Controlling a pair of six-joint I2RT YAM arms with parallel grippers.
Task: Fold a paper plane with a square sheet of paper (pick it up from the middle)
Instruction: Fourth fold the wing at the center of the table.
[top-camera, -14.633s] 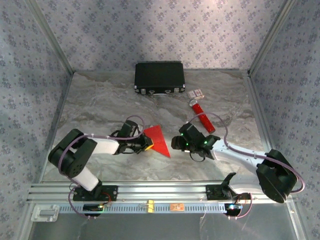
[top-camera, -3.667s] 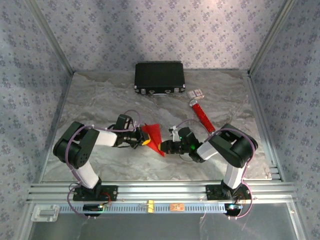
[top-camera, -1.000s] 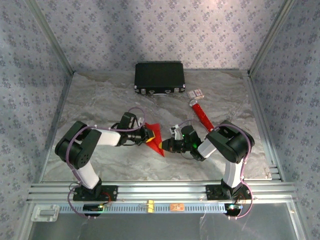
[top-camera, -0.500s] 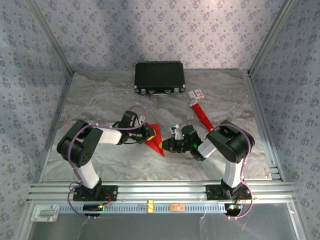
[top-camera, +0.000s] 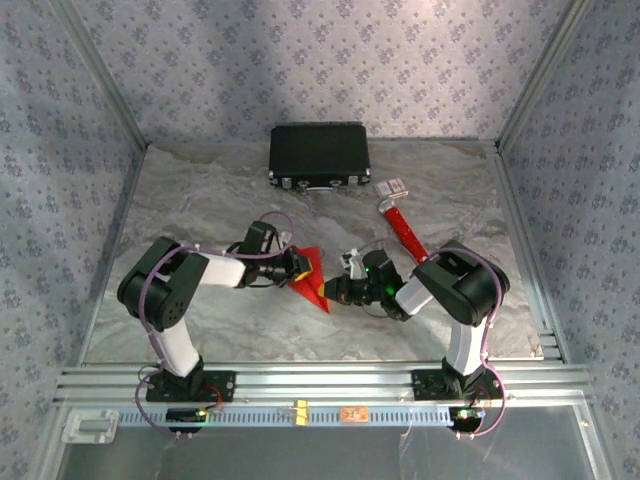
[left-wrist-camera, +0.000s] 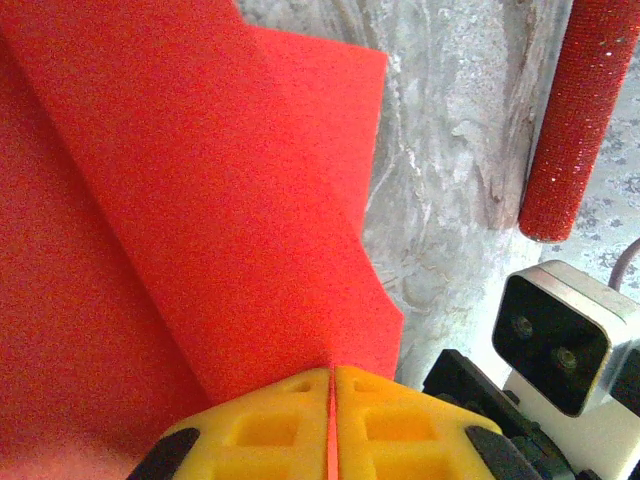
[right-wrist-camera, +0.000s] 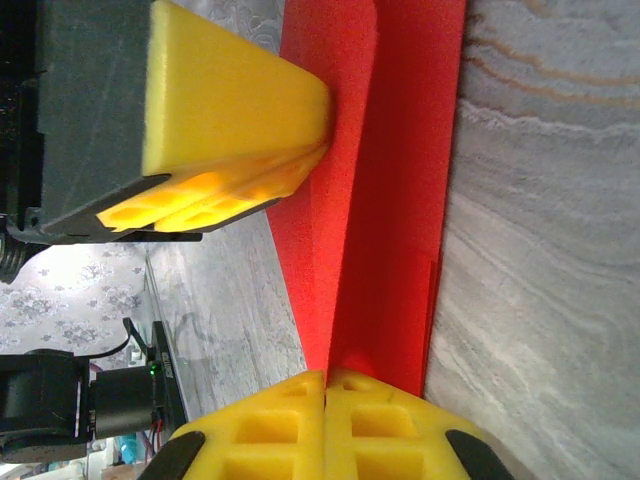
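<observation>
My left gripper (left-wrist-camera: 330, 388) pinches the red paper (left-wrist-camera: 200, 200) — my right gripper (right-wrist-camera: 326, 388) clamps its other end. Taut, it should crease cleanly.

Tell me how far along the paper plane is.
Done: the red sheet is folded into overlapping layers, forming a narrow wedge. In hand: the left gripper and right gripper are both shut on it from opposite ends. Left: it doesn't look like a finished slim dart yet, so more folds likely remain.
</observation>
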